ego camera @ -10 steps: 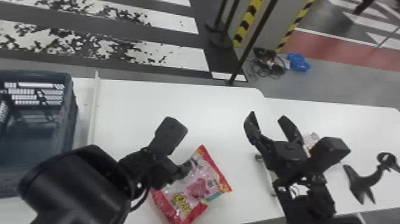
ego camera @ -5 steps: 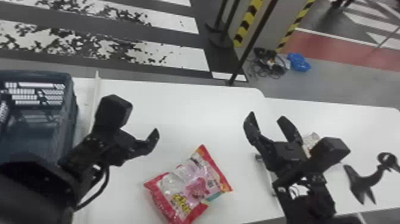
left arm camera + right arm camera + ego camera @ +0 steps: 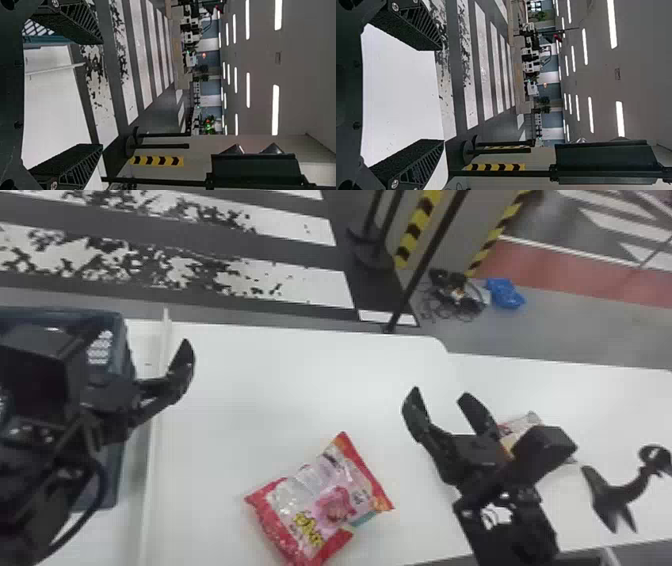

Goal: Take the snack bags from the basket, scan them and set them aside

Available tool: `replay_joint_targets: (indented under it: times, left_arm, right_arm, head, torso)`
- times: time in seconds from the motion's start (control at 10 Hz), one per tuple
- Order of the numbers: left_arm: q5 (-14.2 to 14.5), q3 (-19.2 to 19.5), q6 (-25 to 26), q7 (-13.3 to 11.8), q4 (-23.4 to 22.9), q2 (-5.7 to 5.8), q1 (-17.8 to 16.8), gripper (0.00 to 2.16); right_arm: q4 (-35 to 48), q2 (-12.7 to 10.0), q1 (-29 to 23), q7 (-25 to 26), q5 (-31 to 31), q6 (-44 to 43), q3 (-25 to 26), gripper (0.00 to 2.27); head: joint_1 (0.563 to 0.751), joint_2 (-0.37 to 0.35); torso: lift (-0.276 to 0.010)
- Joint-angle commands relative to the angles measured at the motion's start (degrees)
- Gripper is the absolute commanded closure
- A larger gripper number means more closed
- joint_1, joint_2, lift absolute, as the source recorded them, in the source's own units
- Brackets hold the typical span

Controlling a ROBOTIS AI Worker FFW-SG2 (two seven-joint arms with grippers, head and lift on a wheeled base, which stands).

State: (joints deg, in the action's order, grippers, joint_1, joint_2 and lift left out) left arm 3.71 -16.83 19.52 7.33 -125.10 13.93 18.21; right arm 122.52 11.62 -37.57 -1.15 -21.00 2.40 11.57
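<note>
In the head view, my left gripper [image 3: 172, 382] is over the right side of the dark blue basket [image 3: 120, 327]; the left wrist view shows the same gripper [image 3: 102, 93] open, with nothing between its fingers. A red and pink snack bag [image 3: 325, 502] lies flat on the white table, between the two arms. To its right, my right gripper [image 3: 441, 394] is held open above the table, and that gripper [image 3: 443, 95] has an empty gap in the right wrist view. Partly hidden behind the right gripper lies a pale, reddish packet [image 3: 522, 425]. The left arm covers much of the basket's inside.
A thin white raised strip [image 3: 157, 415] runs along the table [image 3: 280, 380] beside the basket. At the right stands a black object with a curved neck [image 3: 620, 490]. Beyond the table are a black pole [image 3: 425, 265] and cables on the floor.
The left gripper has moved left, away from the red and pink bag, to over the basket. The bag stays on the table, and the right arm has kept still.
</note>
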Motion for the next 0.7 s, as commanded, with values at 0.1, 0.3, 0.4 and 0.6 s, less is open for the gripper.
replay_joint_targets:
  times: [0.1,0.3,0.4,0.6]
  left_arm:
    - [1.57,7.25,-10.94,0.58,-0.84,-0.04,8.60,0.07]
    - [4.91,14.99,-14.81,-0.56,-4.45,0.13,15.45,0.07]
    - [6.40,18.06,-14.98,-1.44,-5.85,0.13,18.09,0.07]
    - [8.69,22.19,-16.74,-3.11,-7.26,0.13,21.96,0.07]
  right_arm:
    - [-0.09,-0.11,-0.05,-1.22,0.08,3.54,-1.02,0.10]
    - [1.05,-0.28,-0.75,-4.03,-1.32,10.39,-1.72,0.10]
    - [2.55,-0.28,-0.92,-4.47,-1.32,16.19,-1.99,0.10]
    - [5.45,-0.55,-1.63,-8.60,-4.49,27.62,-2.07,0.10]
  head:
    - [0.695,-0.245]
    - [0.695,-0.178]
    - [0.695,-0.122]
    - [0.695,-0.044]
  torso:
    - [-0.075]
    - [-0.075]
    - [-0.075]
    - [-0.075]
